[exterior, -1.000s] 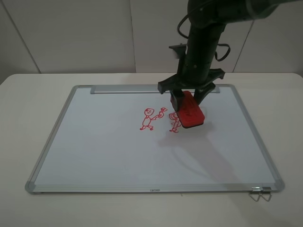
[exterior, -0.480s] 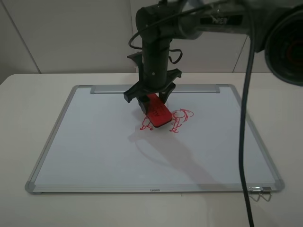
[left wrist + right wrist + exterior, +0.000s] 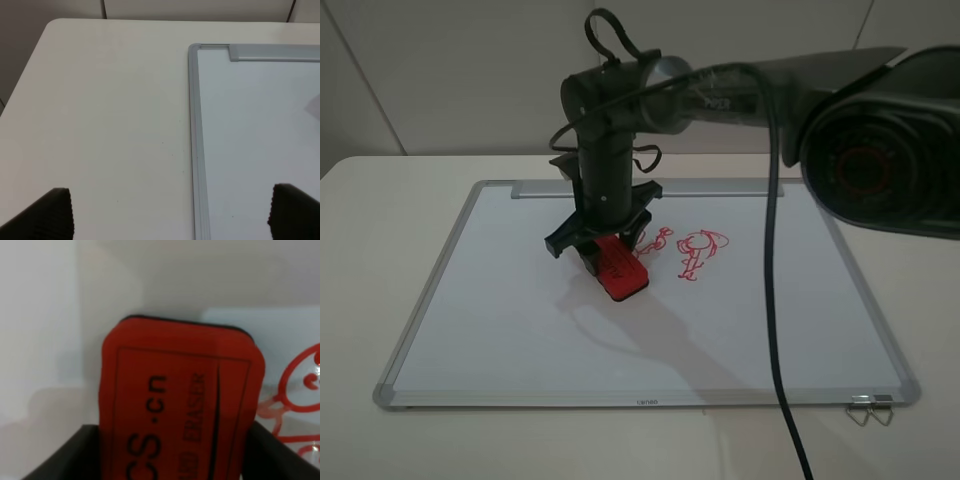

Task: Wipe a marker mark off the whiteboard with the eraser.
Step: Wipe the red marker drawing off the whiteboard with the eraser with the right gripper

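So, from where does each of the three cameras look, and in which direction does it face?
Exterior high: mounted high, faces down on the white silver-framed whiteboard; shows the right arm, its right gripper clamping the red rectangular eraser.
Left wrist: faces down past the open left gripper at the white table and a whiteboard corner.
Right wrist: faces closely along that gripper onto the eraser.
Shared: exterior and right wrist both show the eraser.

The eraser point(image 3: 620, 270) rests on the whiteboard point(image 3: 500, 300), just left of the marker mark point(image 3: 658, 240); a second figure point(image 3: 698, 248) lies right of that. The whiteboard lies on the table point(image 3: 380, 200).
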### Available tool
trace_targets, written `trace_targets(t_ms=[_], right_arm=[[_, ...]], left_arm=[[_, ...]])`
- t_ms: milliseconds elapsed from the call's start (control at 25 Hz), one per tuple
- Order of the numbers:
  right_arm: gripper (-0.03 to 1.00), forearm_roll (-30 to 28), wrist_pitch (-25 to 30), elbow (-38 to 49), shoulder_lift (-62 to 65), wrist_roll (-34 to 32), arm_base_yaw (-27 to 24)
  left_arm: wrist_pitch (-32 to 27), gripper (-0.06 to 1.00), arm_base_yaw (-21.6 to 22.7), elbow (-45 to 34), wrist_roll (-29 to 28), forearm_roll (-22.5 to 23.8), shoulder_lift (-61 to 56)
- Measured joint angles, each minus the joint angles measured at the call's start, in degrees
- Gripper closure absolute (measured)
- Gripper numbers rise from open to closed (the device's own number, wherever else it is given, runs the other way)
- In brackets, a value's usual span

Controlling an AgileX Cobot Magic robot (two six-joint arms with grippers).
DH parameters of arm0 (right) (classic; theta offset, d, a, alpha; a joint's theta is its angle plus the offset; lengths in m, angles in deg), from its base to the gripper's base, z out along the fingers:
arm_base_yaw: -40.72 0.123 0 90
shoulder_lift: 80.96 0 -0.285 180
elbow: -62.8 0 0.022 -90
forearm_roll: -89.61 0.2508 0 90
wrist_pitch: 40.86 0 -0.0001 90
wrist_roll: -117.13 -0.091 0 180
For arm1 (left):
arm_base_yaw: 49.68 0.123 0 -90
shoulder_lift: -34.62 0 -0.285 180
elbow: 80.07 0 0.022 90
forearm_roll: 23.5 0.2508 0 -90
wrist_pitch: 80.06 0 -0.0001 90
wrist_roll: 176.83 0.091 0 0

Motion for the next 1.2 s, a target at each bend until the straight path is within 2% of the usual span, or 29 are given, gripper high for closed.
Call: trace_targets(t_ms=[520,880,1040,1200], right_arm=[[0.47,-0.14,0.27,-1.23,-1.99,0.07,-0.84],[0.47,-3.54,-11.42,-1.23,-2.56,0.39,-6.21],[0.47,-5.73,-14.38,-1.23,-2.85,1.28,-8.48],[0.47,-5.17,-14.46,-1.23,-2.95,1.54,-9.49]], left_arm=[[0.01,0.17,0.00,0.00,0.00,0.00,0.00],[0.01,0.17,0.00,0.00,0.00,0.00,0.00],[0.01,0.17,0.00,0.00,0.00,0.00,0.00],[0.01,0.17,0.00,0.00,0.00,0.00,0.00]])
